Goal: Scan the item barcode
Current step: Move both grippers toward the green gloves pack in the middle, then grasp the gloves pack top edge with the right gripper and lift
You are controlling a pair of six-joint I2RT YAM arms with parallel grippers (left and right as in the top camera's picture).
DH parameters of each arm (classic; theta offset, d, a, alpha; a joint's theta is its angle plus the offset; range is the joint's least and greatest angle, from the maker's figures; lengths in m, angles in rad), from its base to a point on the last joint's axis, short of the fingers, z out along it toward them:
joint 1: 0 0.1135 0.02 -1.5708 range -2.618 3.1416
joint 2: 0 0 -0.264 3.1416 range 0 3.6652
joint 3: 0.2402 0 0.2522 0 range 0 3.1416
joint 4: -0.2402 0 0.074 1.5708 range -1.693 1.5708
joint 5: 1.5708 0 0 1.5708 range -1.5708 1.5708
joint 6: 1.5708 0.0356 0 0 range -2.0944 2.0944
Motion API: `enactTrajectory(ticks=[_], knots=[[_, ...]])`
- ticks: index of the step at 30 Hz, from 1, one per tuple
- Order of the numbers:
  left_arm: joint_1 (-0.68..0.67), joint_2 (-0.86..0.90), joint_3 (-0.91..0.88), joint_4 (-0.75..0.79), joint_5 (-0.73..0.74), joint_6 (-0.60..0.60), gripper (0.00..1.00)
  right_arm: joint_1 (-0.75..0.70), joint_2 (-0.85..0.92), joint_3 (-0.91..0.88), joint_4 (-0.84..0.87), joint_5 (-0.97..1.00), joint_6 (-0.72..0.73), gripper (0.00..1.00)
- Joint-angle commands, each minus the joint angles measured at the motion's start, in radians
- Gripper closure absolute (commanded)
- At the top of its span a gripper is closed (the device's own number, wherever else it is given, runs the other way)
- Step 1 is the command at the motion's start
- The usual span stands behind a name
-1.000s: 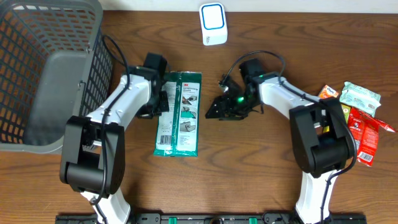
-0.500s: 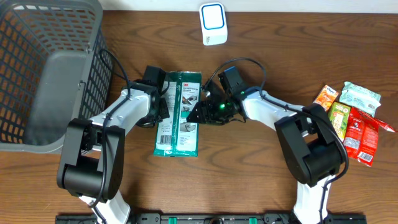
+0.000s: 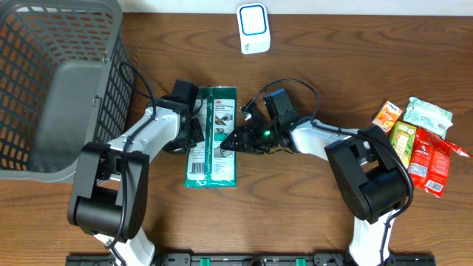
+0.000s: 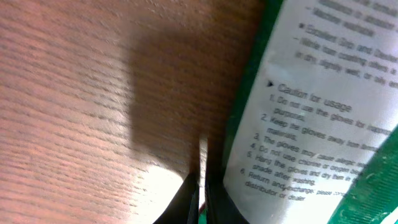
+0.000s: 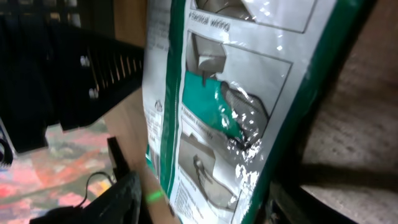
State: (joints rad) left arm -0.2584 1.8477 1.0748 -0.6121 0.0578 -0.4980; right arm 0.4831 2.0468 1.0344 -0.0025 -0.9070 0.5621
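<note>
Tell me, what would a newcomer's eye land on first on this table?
A green-and-white glove package lies mid-table, with the left tool at its left edge and the right tool at its right edge. A big grey mesh basket fills the far-left corner. A heap of bright snack packets sits at the right edge.

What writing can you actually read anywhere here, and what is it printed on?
"Caution for usage": green package, white label.
"Keep the gloves away from": same label, line cut off.
"distributor or dealer": same label.
"wiring": same package, beside the pictures, right wrist view.
Snack packets and white device: too small to read.
</note>
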Motion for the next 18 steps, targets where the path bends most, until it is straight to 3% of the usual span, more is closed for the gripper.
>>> enactTrajectory(ticks=[1,18], knots=[[-0.025,0.037,-0.045,-0.011,0.047,-0.032,0.92,0.011,0.035,-0.024,0.029,0.077,0.010,0.44],[-0.055,0.061,-0.048,-0.003,0.039,-0.058,0.92,0.081,0.035,-0.024,0.134,0.016,-0.040,0.55]])
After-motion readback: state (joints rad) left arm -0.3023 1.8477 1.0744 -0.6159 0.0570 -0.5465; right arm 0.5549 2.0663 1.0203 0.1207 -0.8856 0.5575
